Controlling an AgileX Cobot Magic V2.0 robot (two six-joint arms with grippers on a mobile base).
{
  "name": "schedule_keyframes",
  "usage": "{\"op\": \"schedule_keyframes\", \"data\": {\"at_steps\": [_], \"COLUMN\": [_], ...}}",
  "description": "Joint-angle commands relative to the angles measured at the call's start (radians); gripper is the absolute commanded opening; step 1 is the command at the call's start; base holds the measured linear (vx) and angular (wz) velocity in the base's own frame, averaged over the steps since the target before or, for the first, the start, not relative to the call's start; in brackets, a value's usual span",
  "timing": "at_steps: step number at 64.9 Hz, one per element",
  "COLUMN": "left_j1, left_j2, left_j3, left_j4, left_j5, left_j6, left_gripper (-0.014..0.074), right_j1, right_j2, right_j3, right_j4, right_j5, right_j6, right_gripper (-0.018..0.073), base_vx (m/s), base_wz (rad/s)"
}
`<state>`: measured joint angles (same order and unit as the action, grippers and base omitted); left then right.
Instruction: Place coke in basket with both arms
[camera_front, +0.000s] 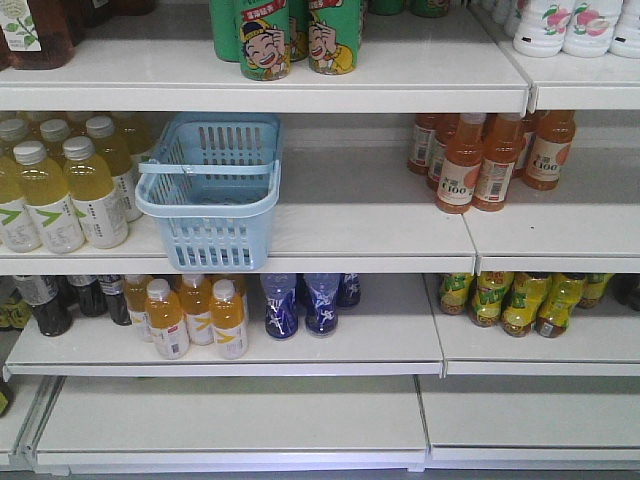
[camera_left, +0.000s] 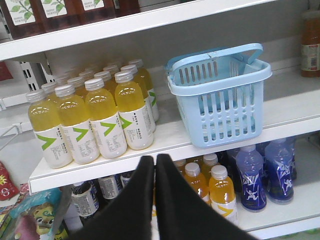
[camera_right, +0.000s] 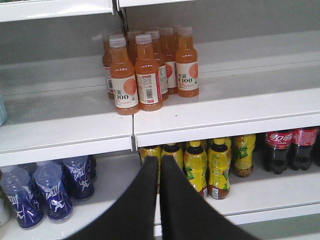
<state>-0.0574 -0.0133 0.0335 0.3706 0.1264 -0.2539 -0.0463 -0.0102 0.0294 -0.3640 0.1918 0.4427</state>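
- coke (camera_right: 278, 150) upright on lower shelf (camera_right: 270, 192), 3 o'clock of right gripper (camera_right: 159, 161); right one nearer
- basket (camera_left: 220, 112) 1-2 o'clock of left gripper (camera_left: 154, 160)
- both grippers pinched together, empty

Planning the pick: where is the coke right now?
Right wrist view: the coke stands at the far right of the lower shelf, just right of the yellow bottles.
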Motion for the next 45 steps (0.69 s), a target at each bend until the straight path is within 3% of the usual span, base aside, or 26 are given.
{"op": "schedule_keyframes", "data": {"at_steps": [1,45], "left_j1": [-0.004,-0.004], "left_j2": [-0.013,-0.013], "left_j3": [-0.001,-0.001], "left_j4": [-0.005,-0.005], "left_j5": [-0.069,-0.069], "left_j6": [-0.013,-0.013], "left_gripper": [-0.0006,-0.0006], "right_j1": [-0.001,-0.001], "right_j2": [-0.019,-0.019], "right_j3": [0.01,0.01], "right_j4": [-0.016,-0.016], "right_j5": [-0.066,-0.065], "right_j6": [-0.004,-0.004], "right_gripper": [-0.0004,-0.0004], "base_vx": [0.06,0.01], "base_wz": [0.0,0.0]}}
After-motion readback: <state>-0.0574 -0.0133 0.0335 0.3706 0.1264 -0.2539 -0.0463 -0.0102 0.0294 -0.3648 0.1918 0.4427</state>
